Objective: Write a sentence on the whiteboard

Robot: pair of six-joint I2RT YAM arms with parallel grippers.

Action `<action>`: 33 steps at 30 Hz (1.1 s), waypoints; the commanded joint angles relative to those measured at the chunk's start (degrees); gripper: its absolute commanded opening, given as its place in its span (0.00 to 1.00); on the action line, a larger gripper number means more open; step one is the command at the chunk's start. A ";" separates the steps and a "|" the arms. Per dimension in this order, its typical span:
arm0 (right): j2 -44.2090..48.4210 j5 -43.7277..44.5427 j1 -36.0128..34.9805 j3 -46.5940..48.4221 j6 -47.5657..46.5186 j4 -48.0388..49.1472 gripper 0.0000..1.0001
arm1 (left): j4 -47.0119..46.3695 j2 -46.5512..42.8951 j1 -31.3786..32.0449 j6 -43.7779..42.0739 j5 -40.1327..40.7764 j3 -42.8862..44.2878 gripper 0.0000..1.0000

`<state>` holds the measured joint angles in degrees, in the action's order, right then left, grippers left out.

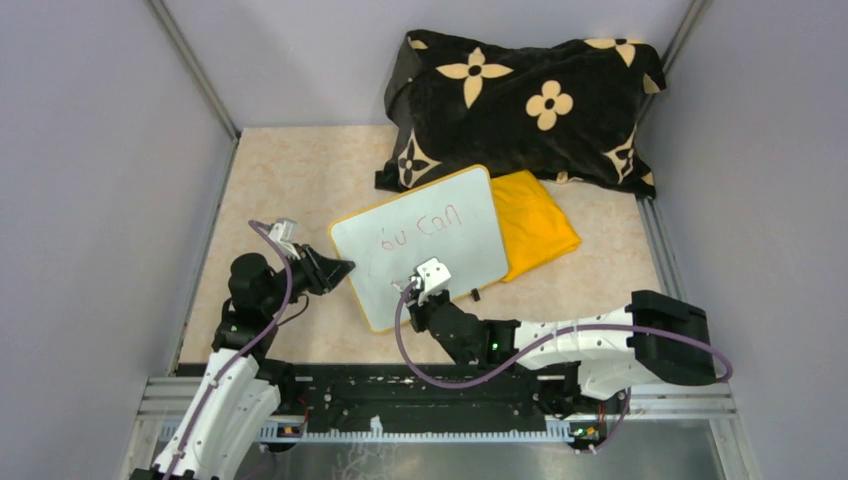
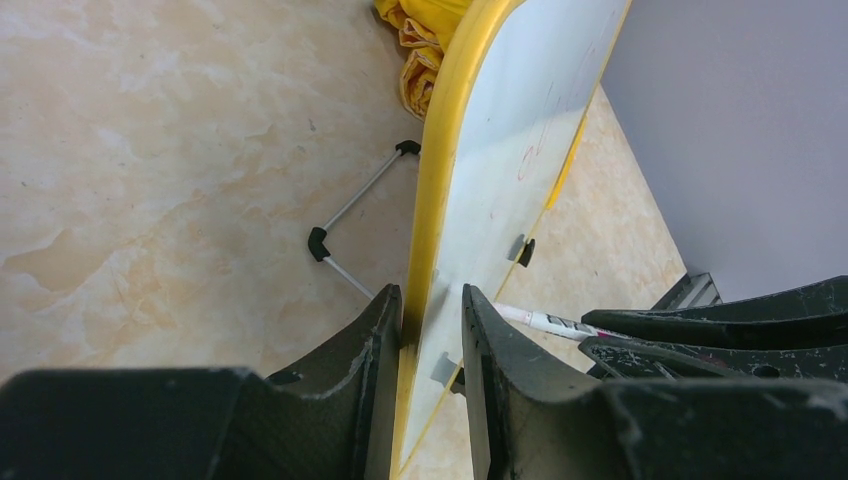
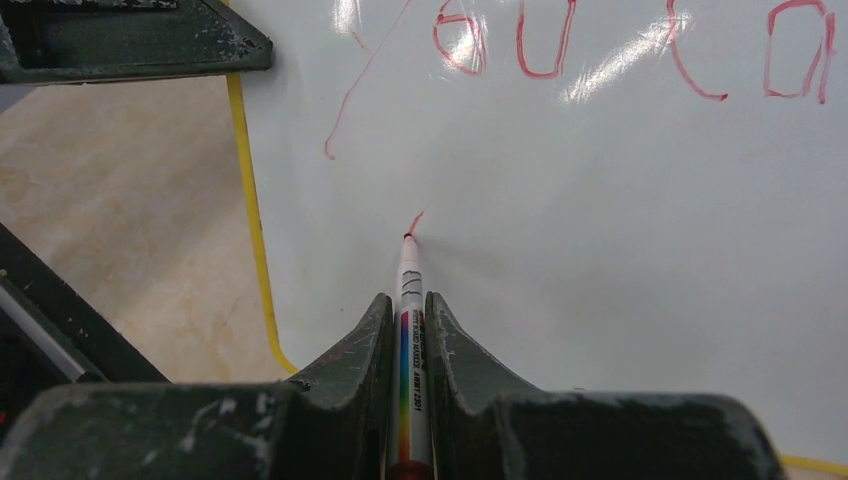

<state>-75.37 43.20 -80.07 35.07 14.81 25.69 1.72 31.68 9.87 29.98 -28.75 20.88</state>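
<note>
- Whiteboard (image 1: 440, 250) tilted up on the table (image 1: 280, 180), touching a yellow cloth (image 1: 535, 225), just in front of a black pillow (image 1: 520, 100).
- Left gripper (image 2: 432, 300) clamped on the board's yellow rim.
- Right gripper (image 3: 408, 305) clamped on a marker (image 3: 410, 270), tip touching the board below the red letters (image 3: 520, 40).

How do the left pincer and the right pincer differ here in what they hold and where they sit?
The left pincer clamps the whiteboard by its yellow rim; the right pincer clamps a marker. The left pincer stands wider, with the board between its fingers, while the right pincer nearly meets around the thin pen. The left pincer sits at the board's edge, the right pincer over its face, marker tip touching. Both are dark and holding something.
</note>
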 commanded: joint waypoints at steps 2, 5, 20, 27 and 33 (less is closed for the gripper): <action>0.22 -0.83 0.64 1.11 3.18 -3.23 0.00 | -1.29 -0.68 -0.20 -0.10 -1.13 -0.41 0.34; 0.41 -1.80 0.63 0.66 4.40 -4.61 0.00 | -1.28 -0.74 -0.20 -0.09 -1.26 -0.41 0.34; 1.70 -2.11 -0.46 -1.70 7.90 -7.39 0.00 | -1.30 -0.66 -0.20 -0.18 -1.38 -0.41 0.34; 2.03 -2.42 -0.70 -2.20 8.48 -7.85 0.00 | -1.33 -0.48 -0.20 -0.18 -1.47 -0.41 0.34; 1.64 -1.99 -0.71 -0.82 6.39 -5.86 0.00 | -1.32 -0.44 -0.11 -0.18 -1.46 -0.41 0.34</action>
<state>-74.56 40.05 -80.62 33.34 22.55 18.13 1.72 31.70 9.87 29.98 -28.73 20.64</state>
